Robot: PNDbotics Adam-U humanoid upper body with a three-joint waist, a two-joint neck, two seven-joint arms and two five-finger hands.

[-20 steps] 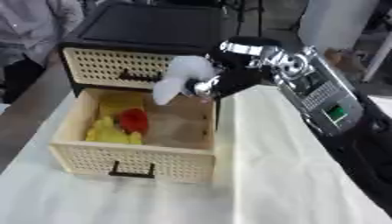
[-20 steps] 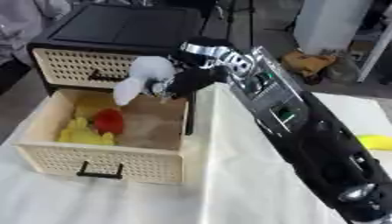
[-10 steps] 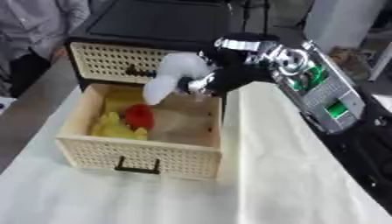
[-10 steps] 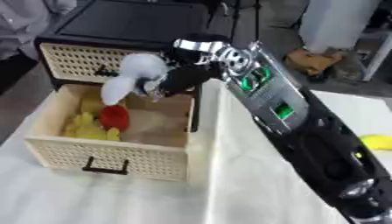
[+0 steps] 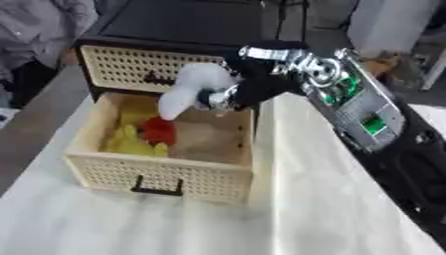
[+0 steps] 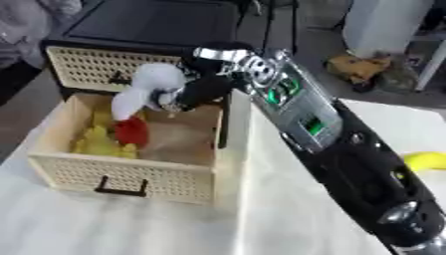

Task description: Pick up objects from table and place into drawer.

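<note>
White toy [image 5: 191,89] is grasped in the right hand [image 5: 228,95], low over the open drawer [image 5: 161,169] near its back edge, so it can drop beside the red thing [image 5: 159,130].

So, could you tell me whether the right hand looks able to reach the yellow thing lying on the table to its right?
Probably yes: the yellow thing lies in the open beside the right arm, nothing around it. The right hand would first have to come back out from over the drawer.

Open drawer [image 5: 157,172] sits before the cabinet [image 5: 139,69]; 3 objects [image 5: 144,137] lie inside, left.
</note>
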